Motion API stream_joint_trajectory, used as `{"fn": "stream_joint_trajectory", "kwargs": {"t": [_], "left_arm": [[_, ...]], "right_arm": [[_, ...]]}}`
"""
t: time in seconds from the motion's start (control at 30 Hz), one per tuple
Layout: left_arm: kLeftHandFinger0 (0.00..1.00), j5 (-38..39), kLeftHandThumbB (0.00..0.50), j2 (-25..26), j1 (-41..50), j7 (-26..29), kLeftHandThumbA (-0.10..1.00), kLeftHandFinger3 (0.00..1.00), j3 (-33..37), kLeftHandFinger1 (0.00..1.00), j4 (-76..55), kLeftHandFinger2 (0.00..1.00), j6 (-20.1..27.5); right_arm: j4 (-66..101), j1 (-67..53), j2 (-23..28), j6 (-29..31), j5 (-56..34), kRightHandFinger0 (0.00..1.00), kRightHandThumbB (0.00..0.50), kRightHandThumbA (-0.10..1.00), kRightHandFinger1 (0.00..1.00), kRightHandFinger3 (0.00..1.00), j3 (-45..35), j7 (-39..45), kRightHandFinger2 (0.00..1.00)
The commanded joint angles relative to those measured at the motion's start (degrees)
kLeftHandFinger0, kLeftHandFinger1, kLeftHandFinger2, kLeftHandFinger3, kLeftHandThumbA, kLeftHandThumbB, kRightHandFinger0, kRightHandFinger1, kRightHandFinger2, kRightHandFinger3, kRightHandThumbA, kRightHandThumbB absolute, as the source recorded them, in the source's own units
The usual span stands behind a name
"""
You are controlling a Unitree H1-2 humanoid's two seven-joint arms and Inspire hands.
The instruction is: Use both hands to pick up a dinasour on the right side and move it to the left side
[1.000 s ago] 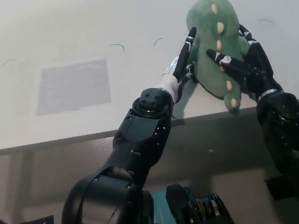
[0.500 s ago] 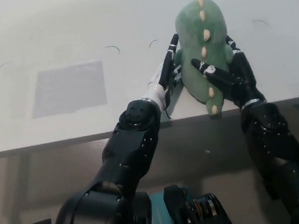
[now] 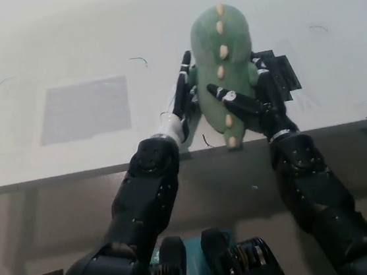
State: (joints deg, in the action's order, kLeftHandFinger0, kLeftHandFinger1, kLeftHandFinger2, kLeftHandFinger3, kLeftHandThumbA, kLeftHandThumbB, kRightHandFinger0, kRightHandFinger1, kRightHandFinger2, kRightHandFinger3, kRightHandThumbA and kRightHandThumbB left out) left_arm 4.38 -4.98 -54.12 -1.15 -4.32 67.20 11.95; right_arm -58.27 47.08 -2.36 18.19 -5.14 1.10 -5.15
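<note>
— White tabletop is filling most of the view; what is sitting on it?

— A grey square patch is lying well to the left, and the green plush dinosaur is being held between both hands near the front edge, right of centre.

— Which way is it lying?

— Its long axis is running away from the robot, spine spikes facing up, tail tip hanging at the edge. The left hand is pressing flat against its left flank; the right hand is wrapping fingers over its right side. Both are equally near.

— Any writing?

— None readable. The grey patch is lying left of the dinosaur, so I judge the carry is heading that way.
</note>
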Motion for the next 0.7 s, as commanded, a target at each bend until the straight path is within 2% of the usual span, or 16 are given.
{"fn": "stream_joint_trajectory", "kwargs": {"t": [0.0, 0.07, 0.13, 0.23, 0.27, 0.3, 0.37, 0.4, 0.57, 0.6, 0.67], "left_arm": [[1.0, 0.6, 0.085, -1.6, 2.1, 0.9, 1.0, 1.0, -0.2, 1.0, -3.4, 1.0, 0.7], [1.0, 0.5, 0.098, -1.2, 2.9, 1.2, 1.0, 1.0, -0.2, 1.0, -4.5, 1.0, 1.3], [1.0, 0.6, 0.107, -0.9, 3.7, 1.5, 1.0, 1.0, -0.3, 1.0, -6.0, 1.0, 0.7], [1.0, 0.3, 0.094, -0.3, 4.9, 2.3, 1.0, 1.0, -0.2, 1.0, -9.0, 1.0, -0.4], [1.0, 1.0, 0.083, -1.1, 5.1, 2.2, 1.0, 1.0, -0.5, 1.0, -9.0, 1.0, 0.0], [1.0, 0.5, 0.033, -0.9, 5.5, 2.7, 1.0, 1.0, -0.3, 1.0, -9.7, 1.0, -0.2], [1.0, 0.6, 0.019, -0.7, 5.9, 2.7, 1.0, 1.0, -0.3, 1.0, -10.8, 1.0, -0.5], [1.0, 0.9, 0.002, 0.5, 6.9, 1.6, 1.0, 1.0, -0.3, 1.0, -12.9, 1.0, -1.3], [1.0, 2.5, 0.0, 1.2, 8.2, 2.4, 1.0, 1.0, -1.9, 1.0, -15.8, 1.0, -3.3], [1.0, 3.0, 0.0, 1.3, 8.7, 2.3, 1.0, 1.0, -2.5, 1.0, -17.0, 1.0, -3.9], [1.0, 3.1, 0.0, 0.9, 9.1, 2.3, 1.0, 1.0, -2.6, 1.0, -17.7, 1.0, -4.3]], "right_arm": [[0.6, 1.4, -5.0, 0.6, 2.6, 1.0, 0.024, 1.0, 1.0, 1.0, 2.9, 2.3, 1.0], [0.5, 1.6, -5.5, -0.1, 3.0, 1.0, 0.043, 1.0, 1.0, 1.0, 3.3, 1.8, 1.0], [0.4, 1.8, -5.9, -0.1, 2.8, 1.0, 0.041, 1.0, 1.0, 1.0, 3.5, 2.2, 1.0], [-0.3, 2.3, -6.9, 0.0, 3.3, 1.0, 0.053, 1.0, 1.0, 1.0, 4.0, 1.6, 1.0], [1.0, 1.4, -6.2, 0.1, 3.8, 1.0, 0.028, 1.0, 1.0, 1.0, 4.4, 1.6, 1.0], [1.0, 1.4, -6.3, 0.5, 4.1, 1.0, 0.014, 1.0, 1.0, 1.0, 4.8, 1.8, 1.0], [0.9, 1.6, -6.4, 0.6, 4.1, 1.0, 0.019, 1.0, 1.0, 1.0, 5.1, 2.1, 1.0], [0.4, 2.4, -7.2, -0.3, 4.4, 1.0, 0.048, 1.0, 1.0, 1.0, 5.5, 1.7, 1.0], [-4.2, 5.3, -8.0, 1.5, 5.4, 1.0, 0.047, 1.0, 1.0, 1.0, 6.9, 1.9, 1.0], [-5.2, 6.0, -8.0, 0.4, 5.9, 1.0, 0.07, 1.0, 1.0, 1.0, 7.5, 2.2, 1.0], [-4.9, 5.8, -7.9, -0.6, 5.4, 1.0, 0.078, 1.0, 1.0, 1.0, 7.5, 2.3, 1.0]]}}
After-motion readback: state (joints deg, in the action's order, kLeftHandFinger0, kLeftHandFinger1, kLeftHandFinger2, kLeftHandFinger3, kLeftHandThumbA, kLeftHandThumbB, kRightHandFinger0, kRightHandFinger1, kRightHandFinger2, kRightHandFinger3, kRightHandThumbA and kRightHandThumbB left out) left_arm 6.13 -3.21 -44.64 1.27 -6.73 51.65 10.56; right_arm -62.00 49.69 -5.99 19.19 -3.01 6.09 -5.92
